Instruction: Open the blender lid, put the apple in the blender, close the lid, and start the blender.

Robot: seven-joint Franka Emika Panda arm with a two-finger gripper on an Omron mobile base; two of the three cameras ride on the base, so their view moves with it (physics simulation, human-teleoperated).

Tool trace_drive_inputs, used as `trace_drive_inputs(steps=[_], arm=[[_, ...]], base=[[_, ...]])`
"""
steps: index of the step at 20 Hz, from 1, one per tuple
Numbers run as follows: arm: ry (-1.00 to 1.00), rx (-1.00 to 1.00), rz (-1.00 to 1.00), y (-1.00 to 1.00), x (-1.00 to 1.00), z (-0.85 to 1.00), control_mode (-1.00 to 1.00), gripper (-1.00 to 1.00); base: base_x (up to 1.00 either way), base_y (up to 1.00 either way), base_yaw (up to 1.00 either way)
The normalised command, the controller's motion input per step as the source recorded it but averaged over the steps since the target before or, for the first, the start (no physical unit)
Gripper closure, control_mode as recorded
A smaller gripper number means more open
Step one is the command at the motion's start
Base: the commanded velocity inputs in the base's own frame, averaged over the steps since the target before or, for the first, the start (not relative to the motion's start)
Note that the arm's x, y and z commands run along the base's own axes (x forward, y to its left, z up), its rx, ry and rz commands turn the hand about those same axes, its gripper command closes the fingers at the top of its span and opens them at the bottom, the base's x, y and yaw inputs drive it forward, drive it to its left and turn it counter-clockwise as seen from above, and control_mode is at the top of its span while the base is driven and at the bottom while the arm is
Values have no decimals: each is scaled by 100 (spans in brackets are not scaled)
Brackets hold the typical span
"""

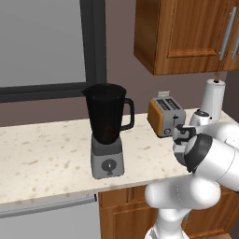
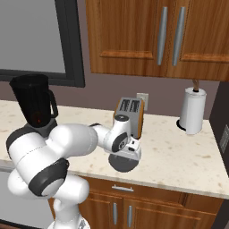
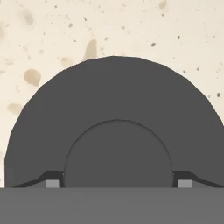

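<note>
The hand [image 3: 118, 183] grips the lid [image 3: 113, 113] by its centre knob, one fingertip [image 3: 53, 183] pressed to each side, above the speckled desk [image 3: 52, 35]. The lid [image 2: 124, 163] hangs near the desk's front edge, before the toaster [image 2: 129, 114]. The blender [image 1: 108, 130] stands open-topped well to the left, something reddish, perhaps the apple [image 1: 108, 131], inside its jar.

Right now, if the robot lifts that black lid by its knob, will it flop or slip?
Probably not flop: the blender lid looks like a stiff, flat disc. The fingertips flank its raised round knob, so it might swivel. It looks light.
</note>
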Motion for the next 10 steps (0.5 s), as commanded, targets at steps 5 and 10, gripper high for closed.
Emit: trace_drive_inputs(steps=[5, 10], arm=[[-3, 1, -2, 1, -2, 7, -100, 100], [-15, 0, 0, -3, -9, 63, -100, 100]], base=[[0, 0, 0], [0, 0, 0]])
